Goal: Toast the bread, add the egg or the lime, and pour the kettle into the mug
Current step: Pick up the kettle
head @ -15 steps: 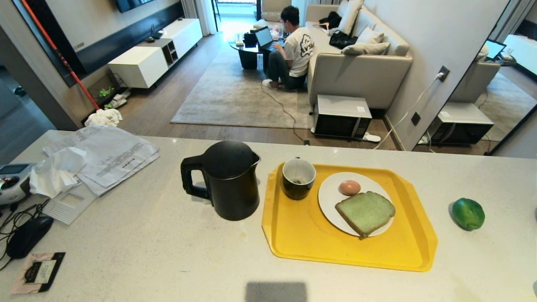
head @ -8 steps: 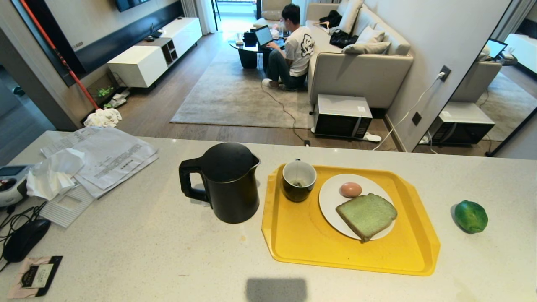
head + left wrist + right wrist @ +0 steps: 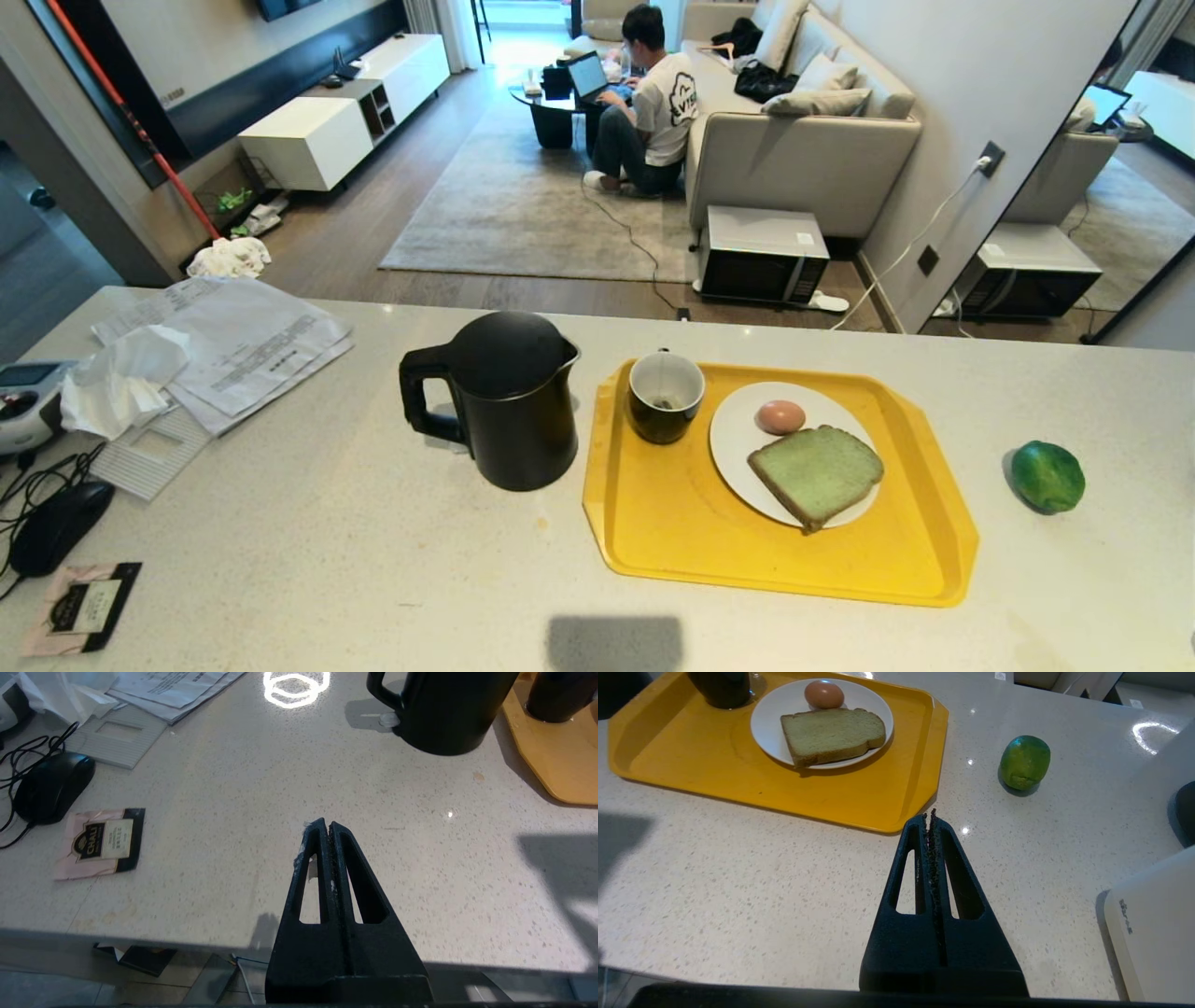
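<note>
On the yellow tray (image 3: 672, 523) a white plate (image 3: 733, 439) holds the pale green bread (image 3: 815, 474) and the egg (image 3: 780, 416). The black mug (image 3: 665, 397) stands on the tray's far left corner. Left of the tray stands the black kettle (image 3: 509, 401), handle to the left. Right of the tray, on the counter, lies the lime (image 3: 1047, 476). My left gripper (image 3: 327, 825) hangs shut and empty over the counter's near edge, well short of the kettle (image 3: 444, 709). My right gripper (image 3: 929, 815) is shut and empty near the tray's (image 3: 859, 802) front right corner, with the bread (image 3: 831, 735), egg (image 3: 824, 694) and lime (image 3: 1024, 762) beyond it.
Papers (image 3: 233, 341) and a crumpled tissue (image 3: 121, 383) lie at the counter's far left, with a black mouse (image 3: 58, 527) and a pink tea sachet (image 3: 82, 607) nearer. A white appliance (image 3: 1157, 928) sits at the counter's right. Beyond the counter a person (image 3: 649, 112) sits on the floor.
The whole head view has shifted slightly, so the camera moved. Nothing on the counter has changed place.
</note>
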Controlling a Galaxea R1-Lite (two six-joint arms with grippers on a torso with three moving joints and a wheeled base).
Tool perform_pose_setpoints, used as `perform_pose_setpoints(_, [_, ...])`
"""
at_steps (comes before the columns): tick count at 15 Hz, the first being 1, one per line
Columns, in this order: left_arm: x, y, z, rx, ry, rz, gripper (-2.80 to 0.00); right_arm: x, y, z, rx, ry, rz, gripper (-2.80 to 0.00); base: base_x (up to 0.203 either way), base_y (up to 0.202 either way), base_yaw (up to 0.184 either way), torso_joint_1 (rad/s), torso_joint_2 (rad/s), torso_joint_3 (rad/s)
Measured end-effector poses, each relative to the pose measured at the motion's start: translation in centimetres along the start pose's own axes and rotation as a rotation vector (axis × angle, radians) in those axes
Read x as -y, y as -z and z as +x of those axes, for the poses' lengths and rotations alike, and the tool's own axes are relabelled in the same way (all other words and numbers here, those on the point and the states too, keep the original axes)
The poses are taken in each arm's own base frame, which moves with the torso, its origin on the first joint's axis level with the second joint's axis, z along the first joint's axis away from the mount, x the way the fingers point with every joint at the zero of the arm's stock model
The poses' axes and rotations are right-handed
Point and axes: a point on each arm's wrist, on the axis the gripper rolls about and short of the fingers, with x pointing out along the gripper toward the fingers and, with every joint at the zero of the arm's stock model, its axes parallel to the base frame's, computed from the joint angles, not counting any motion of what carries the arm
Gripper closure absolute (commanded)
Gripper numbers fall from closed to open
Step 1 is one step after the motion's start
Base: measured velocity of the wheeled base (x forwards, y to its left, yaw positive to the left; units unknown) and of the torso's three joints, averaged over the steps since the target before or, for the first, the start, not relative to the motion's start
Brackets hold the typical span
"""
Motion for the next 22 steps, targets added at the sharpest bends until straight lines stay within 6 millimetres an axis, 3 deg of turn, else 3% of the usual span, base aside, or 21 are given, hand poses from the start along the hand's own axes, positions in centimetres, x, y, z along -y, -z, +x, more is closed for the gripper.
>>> perform_pose_setpoints(6, [0.0, 0.0, 0.0, 0.0, -0.001, 0.0, 0.0, 0.0, -0.01, 0.0, 0.001, 0.0, 0.0, 0.0, -0.085, 0.0, -0.005, -0.005, 0.0, 0.004])
perform_pose_setpoints(22, [0.0, -0.02, 0.0, 0.001, 0.0, 0.001, 0.0, 0.0, -0.01, 0.0, 0.001, -0.001, 0.0, 0.0, 0.021, 0.0, 0.0, 0.002, 0.0, 0.001])
